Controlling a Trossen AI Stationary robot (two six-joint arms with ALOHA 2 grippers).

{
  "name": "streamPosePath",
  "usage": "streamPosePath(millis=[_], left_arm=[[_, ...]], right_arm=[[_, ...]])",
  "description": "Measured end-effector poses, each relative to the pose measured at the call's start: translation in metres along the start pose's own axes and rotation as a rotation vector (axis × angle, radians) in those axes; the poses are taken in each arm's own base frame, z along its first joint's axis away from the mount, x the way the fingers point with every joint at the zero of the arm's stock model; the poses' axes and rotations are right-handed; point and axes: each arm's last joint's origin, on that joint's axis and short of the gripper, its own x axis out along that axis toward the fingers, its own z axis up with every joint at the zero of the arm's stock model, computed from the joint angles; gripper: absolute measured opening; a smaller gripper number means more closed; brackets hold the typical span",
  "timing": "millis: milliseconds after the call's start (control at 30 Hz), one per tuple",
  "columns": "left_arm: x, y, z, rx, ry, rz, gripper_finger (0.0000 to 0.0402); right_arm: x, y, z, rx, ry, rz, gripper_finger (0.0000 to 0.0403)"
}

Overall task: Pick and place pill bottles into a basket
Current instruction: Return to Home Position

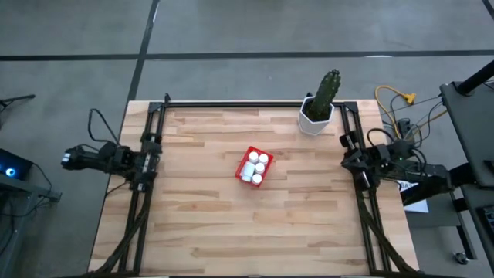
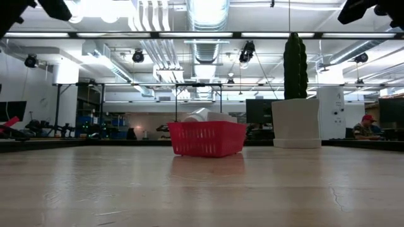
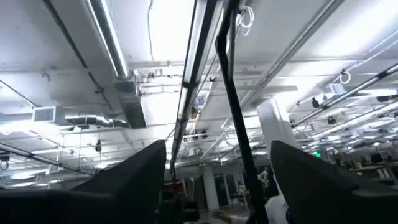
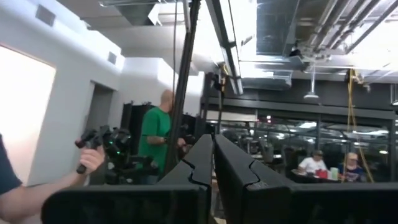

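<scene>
The red basket stands at the middle of the wooden table; it also shows in the low view. Several white pill bottles lie inside it, and their tops show above its rim. My left gripper is drawn back at the table's left edge, open and empty; its fingers point up at the ceiling in the left wrist view. My right gripper is drawn back at the right edge, shut and empty. Both are far from the basket.
A white pot with a green cactus stands at the far right of the table, behind and to the right of the basket. Black frame rails run along the left, right and far edges. People stand and sit in the room beyond.
</scene>
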Motion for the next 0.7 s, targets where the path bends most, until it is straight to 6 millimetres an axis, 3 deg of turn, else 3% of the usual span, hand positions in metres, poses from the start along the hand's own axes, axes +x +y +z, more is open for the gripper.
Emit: streamPosePath(millis=[433, 700], left_arm=[[-0.009, -0.004, -0.016, 0.001, 0.093, -0.053, 0.0271], [-0.015, -0.003, -0.044, 0.089, 0.407, 0.064, 0.0271]], right_arm=[[-0.007, -0.003, -0.028, 0.004, 0.047, -0.091, 0.0009], [-0.010, -0.005, -0.045, 0.034, 0.215, -0.112, 0.0009]])
